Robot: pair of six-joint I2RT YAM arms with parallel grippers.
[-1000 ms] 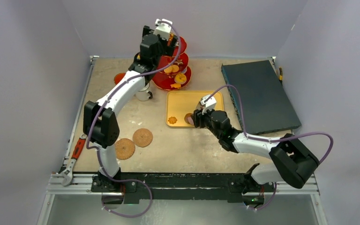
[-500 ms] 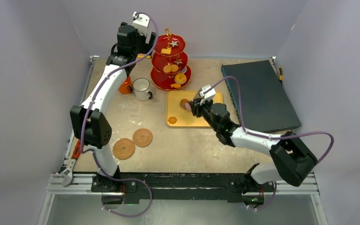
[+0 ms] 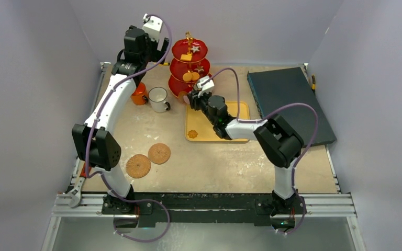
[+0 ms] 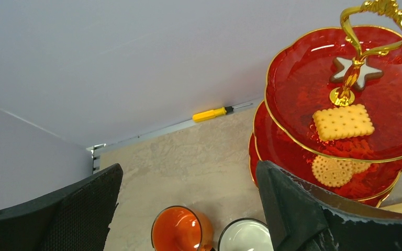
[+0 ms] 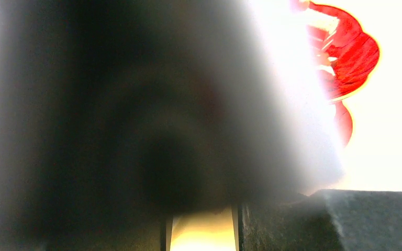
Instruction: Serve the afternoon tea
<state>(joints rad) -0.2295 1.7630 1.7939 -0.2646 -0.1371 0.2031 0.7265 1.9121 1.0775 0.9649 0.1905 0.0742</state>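
Reaching over the yellow tray [image 3: 196, 123], the right hand [image 3: 192, 99] is at the lowest tier of the red stand [image 3: 176, 68] at the back of the bench [image 3: 214, 162], nearer than the left. From the left wrist, the left hand [image 4: 188, 172] gapes empty, with the stand to its right. The right wrist shows mostly dark blur, but from above I can see that hand holding something.

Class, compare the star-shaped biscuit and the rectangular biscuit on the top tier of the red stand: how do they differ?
The star biscuit is star-shaped with white icing; the rectangular biscuit is plain yellow with dotted holes. The gold handle crosses the star biscuit, while the rectangular biscuit shows whole. Both lie flat on the top tier.
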